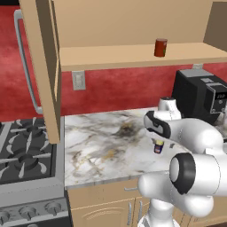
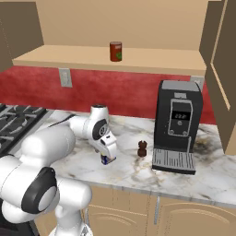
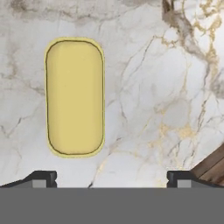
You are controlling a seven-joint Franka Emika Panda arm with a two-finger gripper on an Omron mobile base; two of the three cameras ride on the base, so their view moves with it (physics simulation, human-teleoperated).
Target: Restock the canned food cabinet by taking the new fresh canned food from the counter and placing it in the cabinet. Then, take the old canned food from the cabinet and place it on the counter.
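Left base view, left to right: stove at the far left, open cabinet door edge above it, outlet on the red wall, then the marble table with a dark smudge. Red can stands upright on the cabinet shelf, right of middle. Blue can stands on the table right of the smudge, in full view below the white arm, which bends down over it. Coffee machine is at the far right, on the table.

Right base view: stove corner at left, outlet, arm over the table, hand pointing down right above the blue can; only a sliver of can shows under it. A small brown shaker stands between the can and the coffee machine; the left view doesn't give it. Red can sits on the shelf of the cabinet, above and slightly right of the hand. Open door at the far right.

Hand view: looks straight down at the blue can's yellow top, left of centre, its long side running up the view. Fingertips at the bottom stand wide apart, gripping nothing, the can top above the left one. Marble table all round, a brown object at the lower right corner, unclear what.
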